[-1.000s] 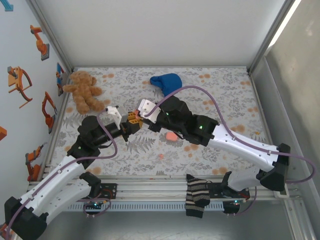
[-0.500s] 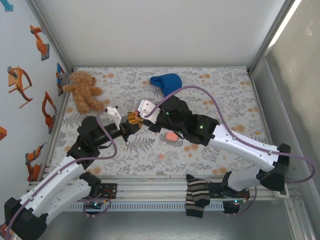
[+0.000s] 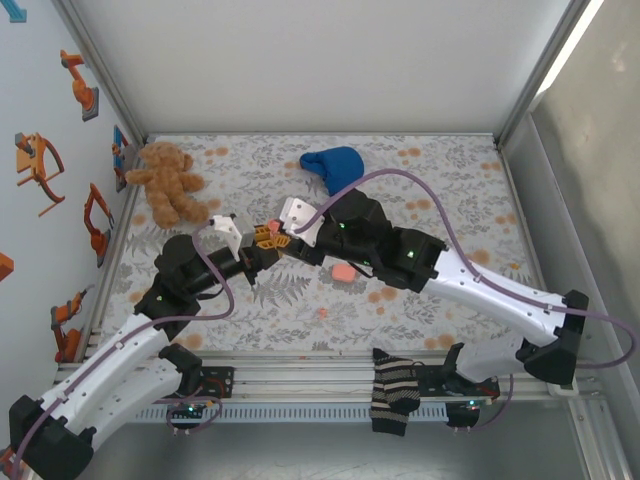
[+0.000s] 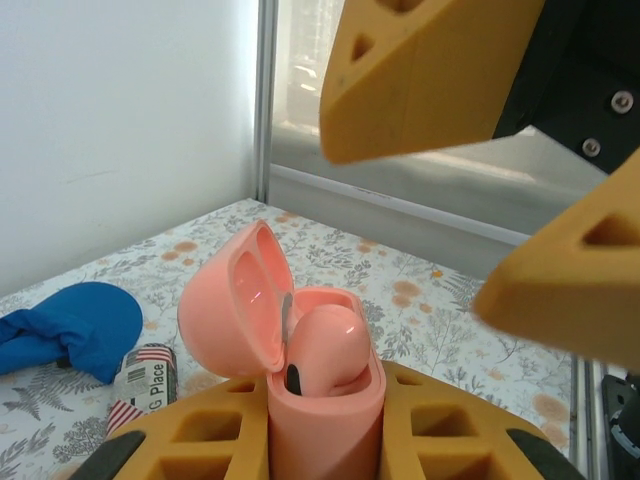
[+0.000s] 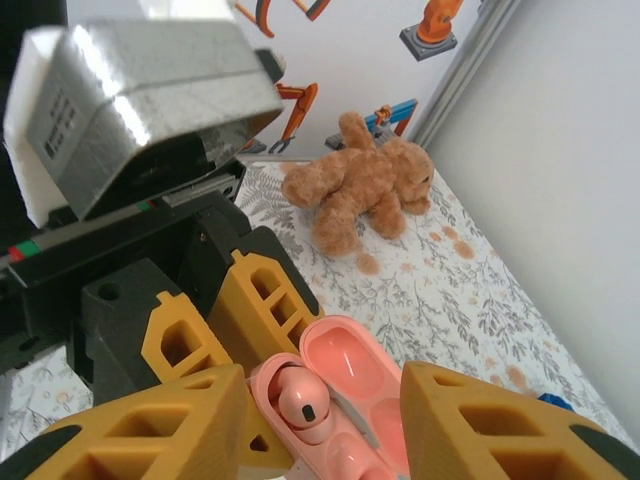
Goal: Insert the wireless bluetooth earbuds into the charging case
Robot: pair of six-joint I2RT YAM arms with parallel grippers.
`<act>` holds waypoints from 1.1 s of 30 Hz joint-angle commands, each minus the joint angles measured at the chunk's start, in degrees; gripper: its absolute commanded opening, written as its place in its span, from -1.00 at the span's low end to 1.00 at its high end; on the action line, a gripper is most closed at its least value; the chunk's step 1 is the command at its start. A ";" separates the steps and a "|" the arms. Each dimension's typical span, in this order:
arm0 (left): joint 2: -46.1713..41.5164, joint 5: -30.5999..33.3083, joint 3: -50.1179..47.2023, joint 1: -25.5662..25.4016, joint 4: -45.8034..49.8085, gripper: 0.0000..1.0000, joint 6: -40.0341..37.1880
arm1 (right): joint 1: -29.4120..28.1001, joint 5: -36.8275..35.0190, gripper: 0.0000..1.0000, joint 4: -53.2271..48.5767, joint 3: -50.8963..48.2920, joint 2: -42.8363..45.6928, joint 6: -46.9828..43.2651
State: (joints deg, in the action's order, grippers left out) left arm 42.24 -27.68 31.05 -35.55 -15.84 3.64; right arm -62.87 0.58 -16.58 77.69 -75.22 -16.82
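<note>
The left pincer (image 4: pixel 322 410) is clenched on the lower body of the charging case (image 4: pixel 325 445). It holds the case upright at the bottom centre of the left wrist view, with the lid (image 4: pixel 230 305) swung back to the left. One earbud (image 4: pixel 325 342) sits in the case's mouth with its rounded head proud of the rim, so it looks dropped in rather than fully seated. The right pincer (image 5: pixel 325 390) is released, its orange fingers standing apart on either side of the case and gripping nothing.

In the overhead view a tiny coral nub (image 3: pixel 322 313) lies on the counter (image 3: pixel 450 200) at lower centre, probably another earbud. A larger pink piece (image 3: pixel 343 272) lies just above it.

These buds are likely feather-light, hard and glossy, so one could easily slip or pop out of a flat grip. Taking one across its bulbous head, stem pointing down, seems best. The hinged lid looks like the fragile part.
</note>
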 commanded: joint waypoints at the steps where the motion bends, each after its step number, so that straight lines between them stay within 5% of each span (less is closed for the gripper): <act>1: -1.21 0.39 -0.63 -0.18 -2.39 -1.00 0.42 | -0.41 -1.37 -0.02 1.66 1.94 3.37 2.41; 9: -2.42 0.87 -1.25 -0.15 -2.52 -1.00 0.14 | -0.39 -5.85 0.25 2.12 0.26 6.37 4.06; 22: -6.77 2.90 -2.57 -0.17 -1.51 -1.00 -0.99 | 0.85 -15.56 0.98 4.61 -5.98 10.83 8.39; 33: -13.25 5.48 -2.00 -0.15 6.92 -1.00 -3.22 | 4.04 -17.91 0.99 1.81 -9.22 12.51 16.72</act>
State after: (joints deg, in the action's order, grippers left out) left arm 30.83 -23.35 28.73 -35.55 -11.66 2.11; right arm -59.92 -15.35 -14.33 69.10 -64.23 -4.54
